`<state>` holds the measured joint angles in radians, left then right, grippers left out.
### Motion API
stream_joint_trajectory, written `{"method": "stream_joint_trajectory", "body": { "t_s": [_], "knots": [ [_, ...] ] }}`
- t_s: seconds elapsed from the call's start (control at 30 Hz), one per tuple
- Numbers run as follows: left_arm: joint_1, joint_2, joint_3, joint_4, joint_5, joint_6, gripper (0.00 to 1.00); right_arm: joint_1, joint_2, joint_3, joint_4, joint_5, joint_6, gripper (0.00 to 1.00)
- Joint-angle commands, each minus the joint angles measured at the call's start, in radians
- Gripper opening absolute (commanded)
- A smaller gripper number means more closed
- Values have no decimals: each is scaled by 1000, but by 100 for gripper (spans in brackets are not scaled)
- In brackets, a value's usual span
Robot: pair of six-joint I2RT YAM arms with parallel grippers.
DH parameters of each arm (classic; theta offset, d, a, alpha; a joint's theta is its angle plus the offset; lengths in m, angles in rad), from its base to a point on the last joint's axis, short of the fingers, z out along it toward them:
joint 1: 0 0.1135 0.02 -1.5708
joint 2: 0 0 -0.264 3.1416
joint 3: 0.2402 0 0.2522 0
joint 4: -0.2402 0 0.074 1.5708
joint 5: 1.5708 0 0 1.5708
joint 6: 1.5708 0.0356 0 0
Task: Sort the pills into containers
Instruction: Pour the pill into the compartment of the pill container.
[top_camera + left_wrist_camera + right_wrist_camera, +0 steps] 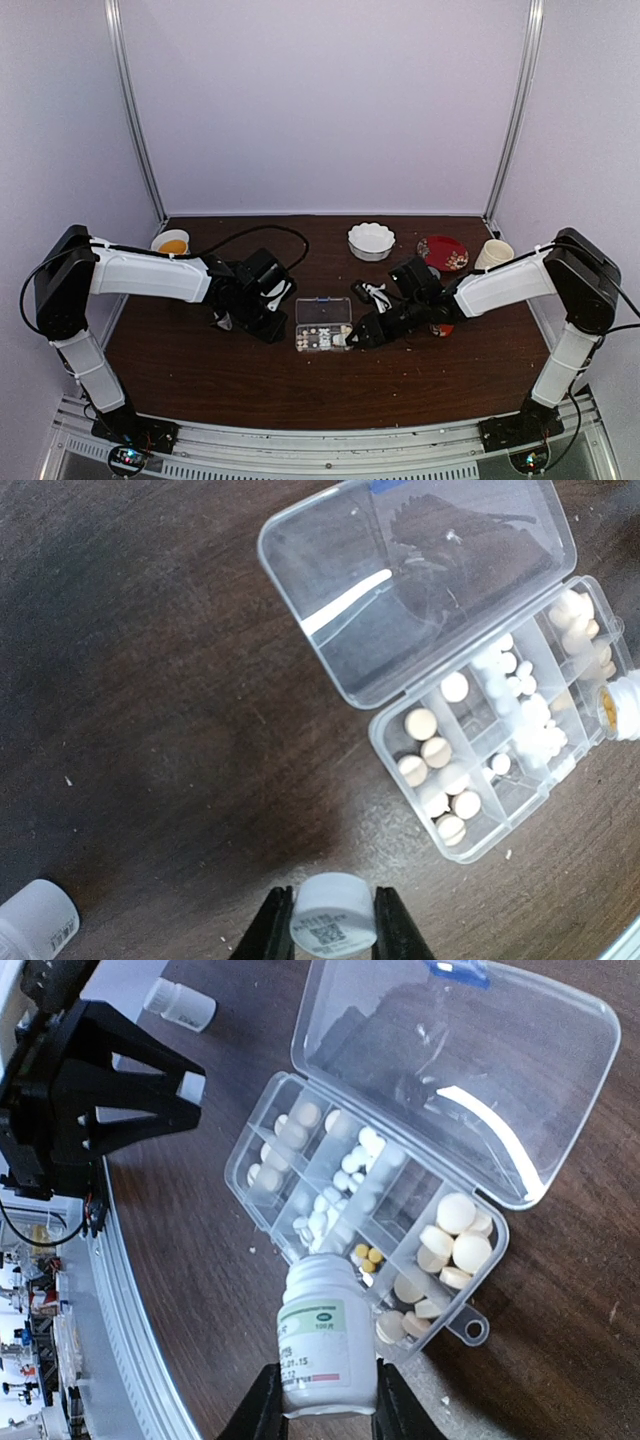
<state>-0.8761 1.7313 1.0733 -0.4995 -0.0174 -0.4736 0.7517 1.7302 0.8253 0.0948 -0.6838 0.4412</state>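
On the dark brown wooden table (200, 370), a small clear plastic pill organizer box (323, 312) lies open between the two arms. Its transparent hinged lid (470, 1080) is flipped flat onto the tabletop. The pills sit in its little compartments: large round off-white tablets (455, 1215) at one end, a heap of tiny white tablets (345, 1175) through the middle, and pale tan tablets (421, 723) at the other end. A couple of small yellow pills (367, 1255) lie in a cell along the side opposite the lid.

The right gripper (322, 1405) is partly closed, its two black fingers clamped on the base of a white plastic bottle with a green-banded label (318, 1335). The bottle is uncapped and tipped, with its mouth at the organizer's rim right beside the yellow pills. In the left wrist view, yellowish contents show inside the mouth.

The left gripper (334, 927) hangs just left of the box without touching it. Its jaws are narrowed around a tiny white plastic bottle cap with a printed code (333, 912). A small white capped bottle (180, 1005) lies on the table nearby.

Along the back stand a white scalloped bowl (371, 241), a red patterned plate (442, 252), a cream cup (493, 254) and a white cup with orange contents (171, 241).
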Motion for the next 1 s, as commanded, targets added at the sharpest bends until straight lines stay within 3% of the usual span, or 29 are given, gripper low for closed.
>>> {"method": "stream_joint_trajectory", "body": {
  "t_s": [0.0, 0.1, 0.2, 0.3, 0.4, 0.5, 0.63, 0.7, 0.83, 0.97],
  "knots": [
    [7, 8, 6, 3, -13, -2, 6, 8, 27, 69, -144, 63, -72, 0],
    [7, 7, 10, 2, -7, 2, 7, 4, -5, 6, 4, -4, -2, 0],
    [6, 6, 13, 2, -11, 3, 7, 10, 14, 64, -137, 66, -64, 0],
    [7, 7, 17, 2, -5, 3, 6, 5, -12, 20, -22, 14, -13, 0],
    [6, 7, 16, 1, -7, 4, 6, 8, -12, 61, -134, 76, -66, 0],
    [7, 5, 17, 1, -5, 3, 6, 4, -37, 23, -51, 27, -38, 0],
    [6, 8, 15, 1, -10, 1, 8, 3, -44, 26, -65, 42, -48, 0],
    [6, 12, 14, 1, -12, -2, 14, 3, -44, 20, -51, 32, -45, 0],
    [6, 10, 15, 2, -4, -5, 38, 3, -45, 18, -53, 44, -44, 0],
    [5, -9, 15, 15, 9, -8, 50, 1, -40, 17, -50, 47, -43, 0]
  ]
}}
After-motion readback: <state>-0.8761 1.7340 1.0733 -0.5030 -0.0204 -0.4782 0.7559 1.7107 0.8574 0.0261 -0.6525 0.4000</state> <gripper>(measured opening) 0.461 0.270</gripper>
